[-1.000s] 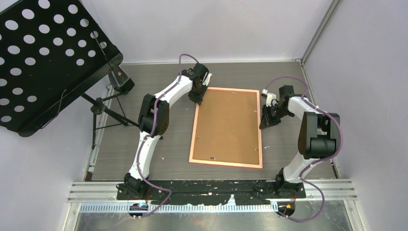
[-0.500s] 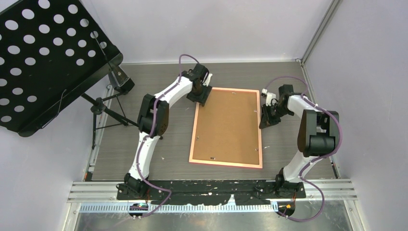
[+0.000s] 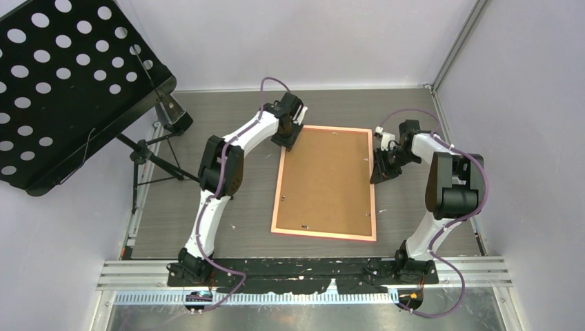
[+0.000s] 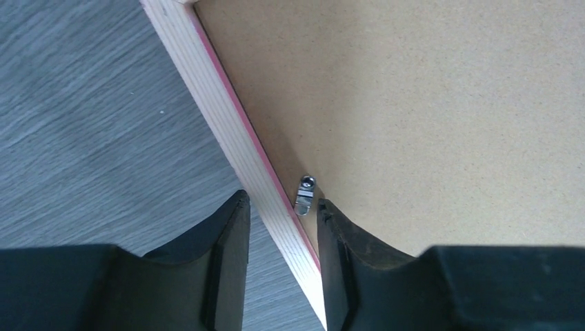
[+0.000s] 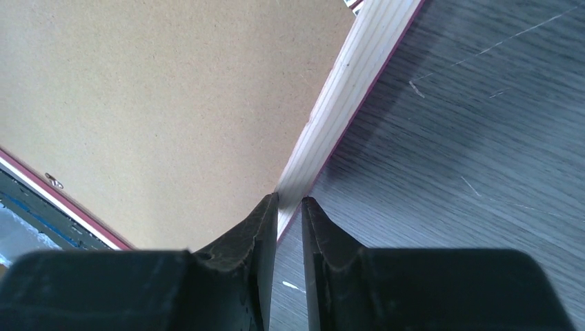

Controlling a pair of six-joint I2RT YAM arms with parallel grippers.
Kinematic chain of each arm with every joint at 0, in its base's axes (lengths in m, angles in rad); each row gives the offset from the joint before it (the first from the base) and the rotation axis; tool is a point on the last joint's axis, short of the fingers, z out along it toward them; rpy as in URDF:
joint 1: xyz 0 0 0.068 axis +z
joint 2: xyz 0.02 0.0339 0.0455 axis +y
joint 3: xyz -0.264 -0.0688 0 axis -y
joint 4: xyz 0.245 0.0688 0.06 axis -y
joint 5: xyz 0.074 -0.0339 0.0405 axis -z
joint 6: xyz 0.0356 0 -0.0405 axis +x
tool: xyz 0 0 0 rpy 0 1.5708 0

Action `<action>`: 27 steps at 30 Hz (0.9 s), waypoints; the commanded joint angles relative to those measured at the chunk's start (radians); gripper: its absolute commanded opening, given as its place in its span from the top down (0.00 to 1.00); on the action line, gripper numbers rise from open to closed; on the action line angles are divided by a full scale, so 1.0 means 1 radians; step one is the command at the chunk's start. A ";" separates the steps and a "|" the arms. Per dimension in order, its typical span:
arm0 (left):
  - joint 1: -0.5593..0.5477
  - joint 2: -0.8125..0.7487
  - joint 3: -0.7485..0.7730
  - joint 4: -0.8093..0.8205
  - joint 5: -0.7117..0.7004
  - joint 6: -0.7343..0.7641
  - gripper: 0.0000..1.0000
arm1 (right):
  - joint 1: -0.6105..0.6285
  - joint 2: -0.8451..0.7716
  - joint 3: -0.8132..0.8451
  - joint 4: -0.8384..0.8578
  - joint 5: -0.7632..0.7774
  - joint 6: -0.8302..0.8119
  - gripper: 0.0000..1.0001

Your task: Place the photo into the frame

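Overhead, the frame (image 3: pixel 274 207) lay face down on the table (image 3: pixel 227 103), its brown backing board (image 3: pixel 324 181) turned up, probably so the clips could be reached. The left gripper (image 3: pixel 288 140) sat at the far left corner and the right gripper (image 3: pixel 381 172) at the right rail, one on each side as if to steady or lift the piece together. The black music stand (image 3: pixel 62 89) stood well apart at the left. The photo could not be seen in any view, so whether it lay under the board could not be told

From the left wrist, the fingers (image 4: pixel 231 234) straddled the pale rail (image 4: pixel 227 131) with clear gaps on both sides, parted and gripping nothing. A small metal clip (image 4: pixel 304 194) sat just beside the inner finger, which suggested the clip was the target

From the right wrist, the two fingers (image 5: pixel 265 227) were drawn almost together with the frame's edge (image 5: pixel 352 89) running down between them. They appeared to pinch it, likely to hold the frame against sliding
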 commanded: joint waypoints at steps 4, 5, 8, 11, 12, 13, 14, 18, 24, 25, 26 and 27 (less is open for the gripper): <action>-0.003 -0.033 -0.019 0.072 -0.039 0.035 0.66 | 0.006 0.034 0.017 0.027 -0.022 -0.003 0.76; -0.002 -0.034 -0.021 0.073 -0.038 0.035 0.66 | 0.006 0.037 0.019 0.025 -0.023 -0.003 0.76; -0.002 -0.038 -0.030 0.080 -0.036 0.033 0.70 | 0.007 0.041 0.024 0.023 -0.030 -0.001 0.77; -0.004 -0.048 -0.052 0.095 -0.034 0.033 0.73 | 0.006 0.044 0.027 0.017 -0.033 -0.002 0.77; -0.004 -0.050 -0.057 0.100 -0.034 0.034 0.74 | 0.006 0.043 0.026 0.017 -0.032 -0.004 0.78; -0.004 -0.052 -0.060 0.102 -0.034 0.035 0.75 | 0.006 0.041 0.026 0.017 -0.032 -0.003 0.78; -0.004 -0.054 -0.064 0.103 -0.032 0.038 0.77 | 0.006 0.040 0.025 0.017 -0.032 -0.004 0.78; -0.004 -0.061 -0.077 0.112 -0.024 0.045 0.89 | 0.006 0.041 0.020 0.017 -0.033 -0.005 0.78; -0.006 -0.084 -0.120 0.140 -0.022 0.062 1.00 | 0.006 0.056 0.020 0.020 -0.038 -0.005 0.78; -0.007 -0.086 -0.124 0.144 -0.021 0.064 1.00 | 0.006 0.057 0.020 0.020 -0.039 -0.005 0.78; -0.007 -0.087 -0.127 0.145 -0.019 0.066 1.00 | 0.006 0.057 0.020 0.020 -0.039 -0.005 0.78; -0.007 -0.088 -0.130 0.146 -0.019 0.067 1.00 | 0.007 0.058 0.021 0.020 -0.040 -0.005 0.78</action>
